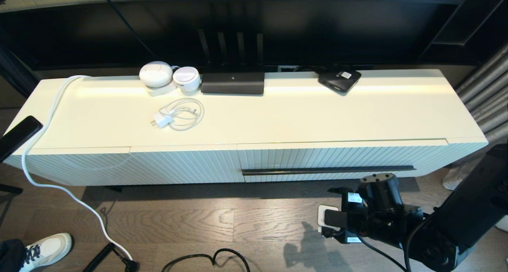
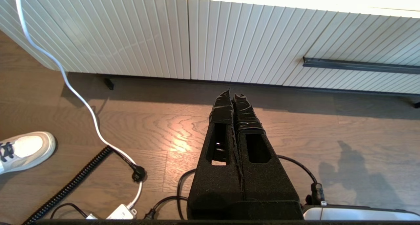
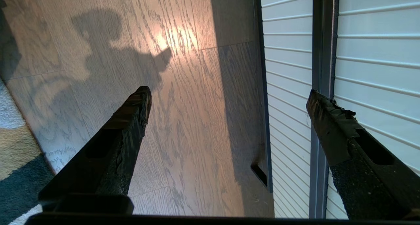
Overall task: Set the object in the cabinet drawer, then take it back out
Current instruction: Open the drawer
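The cabinet drawer (image 1: 341, 155) is fully closed, its ribbed cream front flush with the plain ribbed panel (image 1: 131, 166) beside it, and its long black bar handle (image 1: 328, 170) runs across the front. The right gripper (image 3: 226, 97) hangs low over the wood floor (image 1: 178, 224) just in front of that handle, fingers spread wide, one fingertip (image 3: 320, 103) lying close against the bar in the right wrist view. I take it the spread is there to straddle the bar for a pull, since nothing can go in until the drawer is out.

The left gripper (image 2: 233, 103) is parked low, aimed at the floor below the panel, its two fingers pressed together and holding nothing.

I can't find the black folding umbrella anywhere: not on the cabinet top (image 1: 317, 113), not on the floor, not in either claw. What sits on top is a white charger with coiled cable (image 1: 177, 116), two white round devices (image 1: 168, 77), a black router (image 1: 232, 82) and a flat black box with a white label (image 1: 339, 80), all pushed well back, away from the front edge.
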You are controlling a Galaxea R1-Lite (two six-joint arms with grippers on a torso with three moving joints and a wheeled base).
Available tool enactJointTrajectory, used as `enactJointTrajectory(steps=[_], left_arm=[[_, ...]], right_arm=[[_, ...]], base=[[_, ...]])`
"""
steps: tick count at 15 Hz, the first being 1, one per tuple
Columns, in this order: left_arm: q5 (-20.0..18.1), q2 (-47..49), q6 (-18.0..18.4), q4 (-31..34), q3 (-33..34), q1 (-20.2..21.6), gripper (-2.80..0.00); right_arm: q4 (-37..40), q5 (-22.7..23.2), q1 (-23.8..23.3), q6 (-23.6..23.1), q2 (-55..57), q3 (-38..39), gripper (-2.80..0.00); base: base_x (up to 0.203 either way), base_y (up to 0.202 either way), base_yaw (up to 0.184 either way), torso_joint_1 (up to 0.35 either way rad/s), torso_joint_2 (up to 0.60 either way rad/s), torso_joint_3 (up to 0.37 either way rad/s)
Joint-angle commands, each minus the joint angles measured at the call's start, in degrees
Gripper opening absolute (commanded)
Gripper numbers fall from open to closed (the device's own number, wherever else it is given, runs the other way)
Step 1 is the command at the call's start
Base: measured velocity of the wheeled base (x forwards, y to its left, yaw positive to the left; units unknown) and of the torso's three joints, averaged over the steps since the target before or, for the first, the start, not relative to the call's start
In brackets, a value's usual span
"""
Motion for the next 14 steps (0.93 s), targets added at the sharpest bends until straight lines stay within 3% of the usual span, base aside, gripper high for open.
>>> enactJointTrajectory(steps=[1,14], left_arm=[[0.0,0.0,-0.1,0.0,0.0,0.0,-2.80],[0.0,0.0,-0.1,0.0,0.0,0.0,-2.80]], right_arm=[[-0.3,0.0,-0.2,-0.4,1.3,-0.6,0.00],[-5.3,-0.1,-1.9,-2.9,8.7,-5.6,0.00]], base=[[0.000,0.000,0.000,0.000,0.00,0.000],[0.000,0.000,0.000,0.000,0.00,0.000]])
